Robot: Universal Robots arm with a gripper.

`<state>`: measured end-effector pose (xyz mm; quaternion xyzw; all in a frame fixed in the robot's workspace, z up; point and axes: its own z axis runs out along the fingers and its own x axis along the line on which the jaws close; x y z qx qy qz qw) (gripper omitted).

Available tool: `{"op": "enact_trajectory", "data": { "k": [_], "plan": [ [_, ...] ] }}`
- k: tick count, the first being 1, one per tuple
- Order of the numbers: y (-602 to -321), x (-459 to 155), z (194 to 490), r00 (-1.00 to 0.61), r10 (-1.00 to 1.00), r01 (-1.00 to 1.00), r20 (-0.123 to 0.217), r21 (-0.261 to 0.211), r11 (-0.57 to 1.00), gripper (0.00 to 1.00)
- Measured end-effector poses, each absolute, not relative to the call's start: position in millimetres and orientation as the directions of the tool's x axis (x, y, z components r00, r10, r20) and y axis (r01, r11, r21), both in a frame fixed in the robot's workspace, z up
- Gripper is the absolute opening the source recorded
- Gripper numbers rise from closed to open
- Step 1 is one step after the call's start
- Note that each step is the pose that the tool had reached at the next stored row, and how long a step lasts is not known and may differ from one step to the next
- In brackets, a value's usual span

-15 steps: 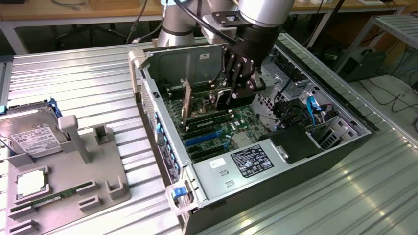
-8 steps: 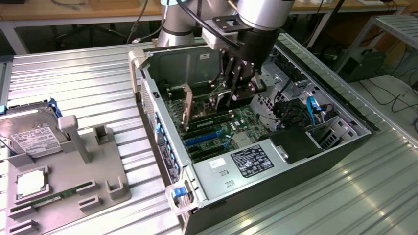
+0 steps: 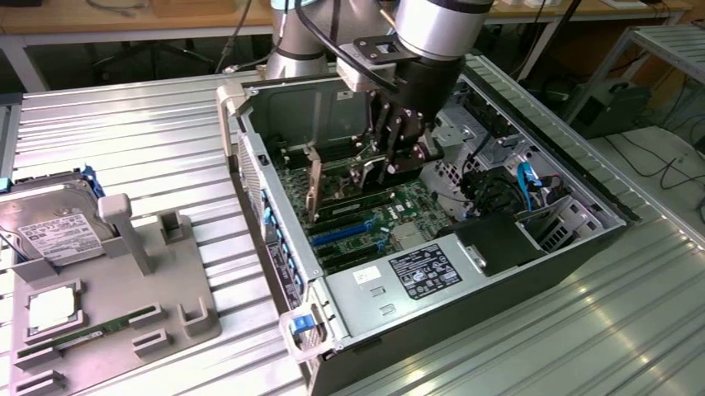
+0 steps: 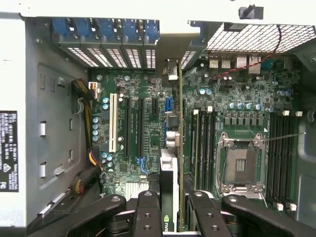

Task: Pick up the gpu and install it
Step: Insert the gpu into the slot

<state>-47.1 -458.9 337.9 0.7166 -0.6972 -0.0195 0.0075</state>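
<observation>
Fingers (image 4: 148, 215) pinching the gpu (image 4: 169, 173) edge-on over the slots (image 4: 133, 128), eleven o'clock from the power supply (image 3: 414, 276) in exterior view; any tilt, and its bracket could snag the case (image 3: 330, 91), jamming the connector

Bright, even indoor light is falling over the open computer case (image 3: 375, 318)
In the exterior view, soft glare is streaking along the ribbed metal table (image 3: 144, 132), and the arm (image 3: 441, 25) is throwing shadow onto the motherboard (image 3: 410, 200) beneath it; in the wrist view, the white case wall (image 4: 12, 59) is washing out, the gpu (image 4: 169, 182) is catching light on its pale edge, and the dark gripper (image 4: 173, 202) clamping it is sitting in shade
</observation>
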Motion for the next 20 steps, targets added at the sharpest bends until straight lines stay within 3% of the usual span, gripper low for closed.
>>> {"op": "enact_trajectory", "data": {
  "k": [20],
  "plan": [
    [-454.4, -54.2, 302.7, 0.026, -0.999, -0.998, -0.019, 0.055, -0.027, 0.27]
  ]
}}
